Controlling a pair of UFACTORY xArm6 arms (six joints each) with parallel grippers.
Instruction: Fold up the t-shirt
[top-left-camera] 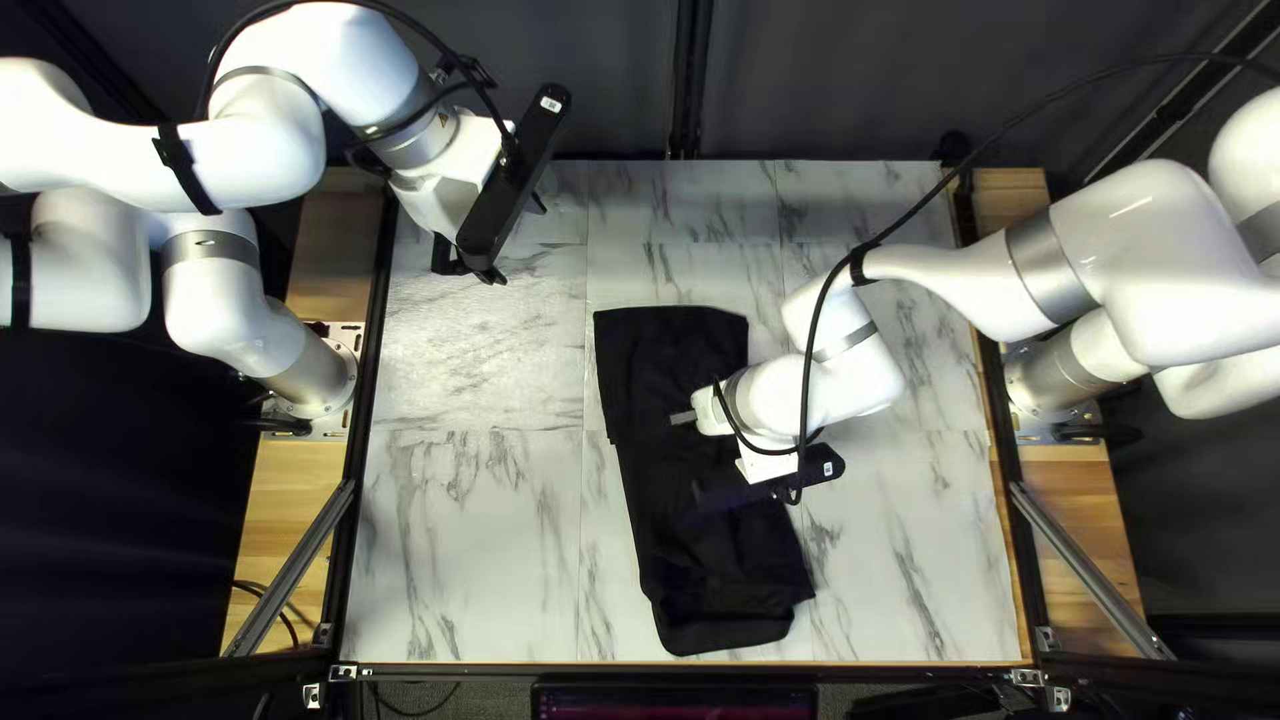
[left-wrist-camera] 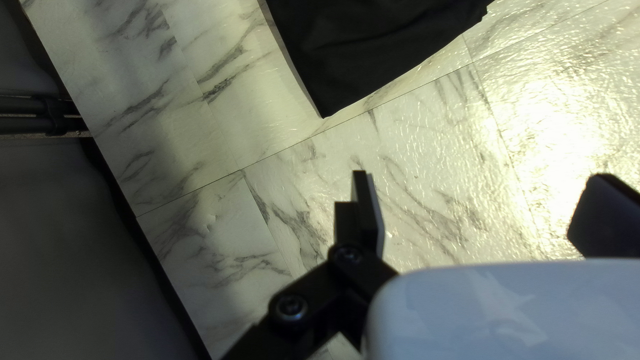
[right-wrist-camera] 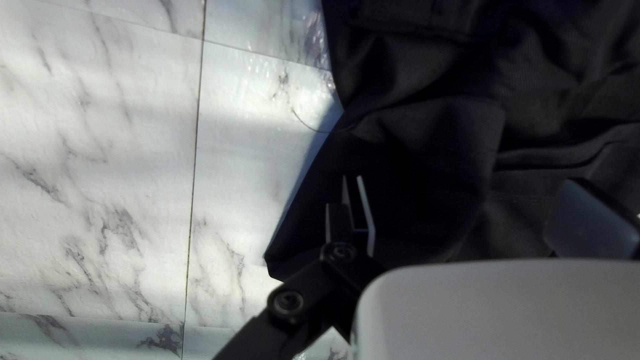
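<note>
T-shirt: the black t-shirt (top-left-camera: 647, 440) lies in a long, narrow shape along the middle of the table, reaching toward its near edge. The near half is rumpled, with overlapping layers.
Right gripper: the right gripper (top-left-camera: 790, 487) is low over the near half of the shirt, at its right side in the top left view. It is wide open, its fingers (right-wrist-camera: 370, 220) well apart, with dark cloth ahead of and under them. Nothing is gripped; I cannot tell whether a fingertip touches the fabric.
Left gripper: the left gripper (top-left-camera: 518, 240) is raised above the far left part of the table, wide open and holding nothing. The shirt lies ahead of it, apart from its fingers (left-wrist-camera: 368, 213).
Surface: the tabletop (top-left-camera: 467, 534) is pale, marble-patterned with grey veins, and thin seams cross it. Light glares off it near the left gripper.
Room: a dark curtain (top-left-camera: 827, 80) hangs behind. Wooden boards (top-left-camera: 274, 514) flank the table, and part of a screen (top-left-camera: 674, 702) shows beyond the near edge.
</note>
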